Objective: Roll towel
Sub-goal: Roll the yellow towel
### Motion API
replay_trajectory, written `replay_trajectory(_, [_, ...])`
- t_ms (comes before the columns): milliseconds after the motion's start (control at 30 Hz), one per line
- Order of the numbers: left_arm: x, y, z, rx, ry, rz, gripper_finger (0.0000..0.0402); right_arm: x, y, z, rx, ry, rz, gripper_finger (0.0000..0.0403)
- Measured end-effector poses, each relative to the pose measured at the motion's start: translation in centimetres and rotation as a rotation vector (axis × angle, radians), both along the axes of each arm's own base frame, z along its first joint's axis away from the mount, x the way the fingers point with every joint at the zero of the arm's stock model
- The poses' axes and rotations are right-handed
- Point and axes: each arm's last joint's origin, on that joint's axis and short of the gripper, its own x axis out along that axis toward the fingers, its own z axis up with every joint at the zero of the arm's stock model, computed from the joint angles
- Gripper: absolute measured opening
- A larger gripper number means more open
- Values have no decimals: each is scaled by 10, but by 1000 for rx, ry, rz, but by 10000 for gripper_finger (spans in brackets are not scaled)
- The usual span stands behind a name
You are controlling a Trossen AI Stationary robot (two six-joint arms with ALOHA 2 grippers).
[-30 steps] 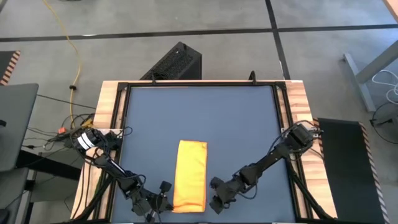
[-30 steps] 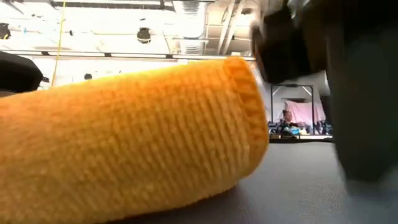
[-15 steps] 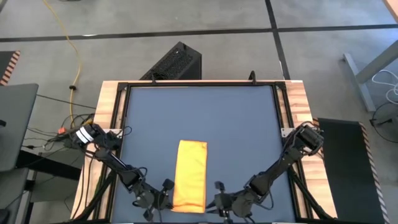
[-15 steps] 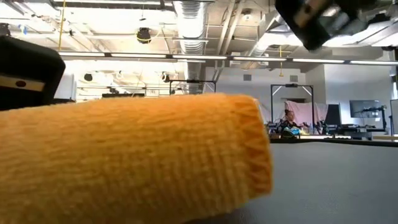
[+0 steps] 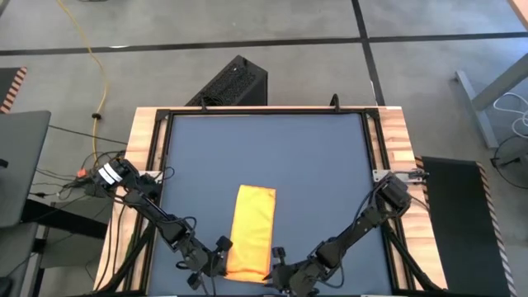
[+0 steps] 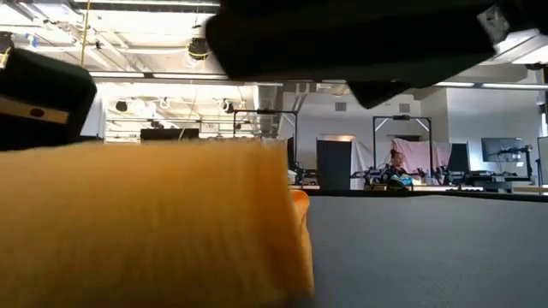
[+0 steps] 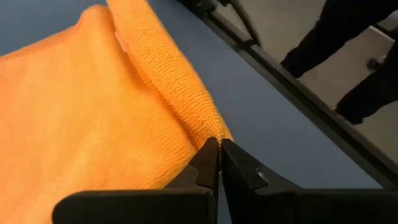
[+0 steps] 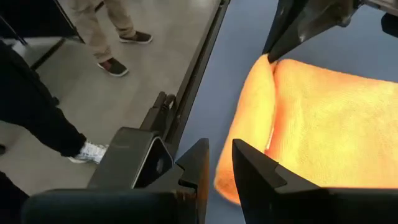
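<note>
Looking at this one, the bright yellow-orange soft knit towel [image 5: 251,230] is lying as a narrow folded strip on the dark blue-grey table mat [image 5: 264,157], toward the near edge and roughly midway between the two arms. It's obviously light and floppy, with zero stiffness, and the terry surface should give decent friction, so I'd guess it won't slip but will sag and unfold if only one layer gets pinched. Best place to grab is the near end, at both corners, catching all the layers together so the roll starts even. The left gripper [image 7: 217,163] is pinched tight right at the towel's near corner, its tips pressed together on the folded edge there. The right gripper [image 8: 219,163] sits at the opposite near corner, fingers partly apart, just beside the cloth edge and not holding anything as far as I can see. No containers anywhere on the table, so nothing to report there.
</note>
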Motion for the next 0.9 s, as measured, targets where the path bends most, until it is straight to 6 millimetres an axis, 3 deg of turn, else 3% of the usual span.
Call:
replay_trajectory(200, [1, 2, 1, 8, 7, -31, 0, 11, 8, -9, -47, -4, -31, 98])
replay_trajectory(567, [2, 4, 1, 11, 6, -64, 0, 10, 5, -11, -81, 30, -43, 105])
replay_trajectory(900, [3, 4, 2, -1, 9, -51, 0, 14, 9, -1, -114, 17, -14, 206])
